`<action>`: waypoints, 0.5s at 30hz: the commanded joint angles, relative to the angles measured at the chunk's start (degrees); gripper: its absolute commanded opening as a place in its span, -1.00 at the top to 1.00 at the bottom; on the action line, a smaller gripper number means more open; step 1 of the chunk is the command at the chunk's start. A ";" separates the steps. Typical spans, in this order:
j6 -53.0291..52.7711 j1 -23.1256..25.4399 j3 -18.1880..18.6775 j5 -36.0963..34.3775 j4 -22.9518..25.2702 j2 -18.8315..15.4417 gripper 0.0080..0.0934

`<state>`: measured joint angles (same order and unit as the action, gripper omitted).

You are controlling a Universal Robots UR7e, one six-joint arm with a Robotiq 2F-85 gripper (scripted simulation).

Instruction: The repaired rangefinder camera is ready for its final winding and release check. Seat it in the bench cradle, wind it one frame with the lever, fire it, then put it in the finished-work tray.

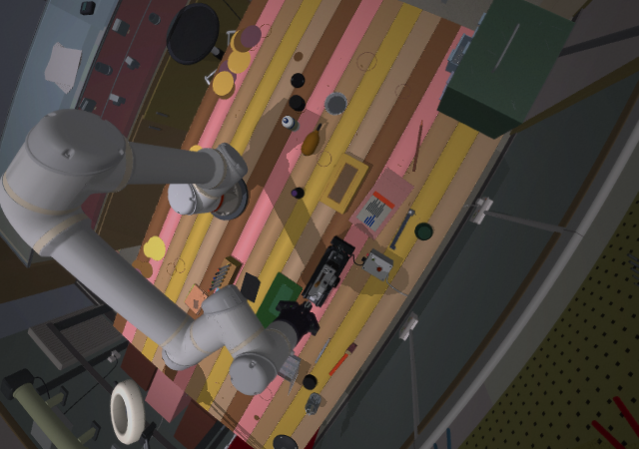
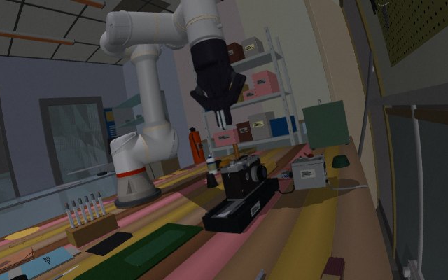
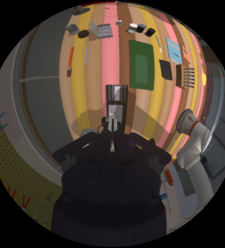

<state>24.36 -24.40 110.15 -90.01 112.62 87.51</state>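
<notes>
Near the middle of the striped bench, the black and silver rangefinder camera (image 2: 242,175) sits upright in the black bench cradle (image 2: 239,209), its lens toward the grey box. From above, the camera (image 1: 325,274) lies along the cradle. The green finished-work tray (image 2: 142,251) lies flat on the bench beside the cradle's near end and is empty. My gripper (image 2: 222,120) hangs well above the camera, closed and holding nothing. In the wrist camera my closed fingers (image 3: 112,123) point down over the camera's top plate (image 3: 114,110), with the tray (image 3: 141,65) beyond it.
A grey control box (image 2: 309,172) stands beside the cradle, joined to it by a cable. A wooden rack of vials (image 2: 90,218) and a black pad (image 2: 109,242) lie beyond the tray. A green cabinet (image 2: 326,123) closes the bench's far end.
</notes>
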 commanded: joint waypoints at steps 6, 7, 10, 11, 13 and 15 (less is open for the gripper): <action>0.24 -0.16 -0.16 0.01 0.01 -0.07 1.00; 0.24 -0.16 -0.15 0.01 0.03 -0.09 1.00; 0.25 -0.18 0.04 0.01 0.35 -0.21 1.00; 0.26 -0.19 0.18 0.01 0.56 -0.29 1.00; 0.26 -0.20 0.55 0.01 1.14 -0.52 1.00; 0.27 -0.21 1.05 0.01 1.94 -0.84 1.00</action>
<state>24.63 -24.61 111.20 -90.00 114.57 86.67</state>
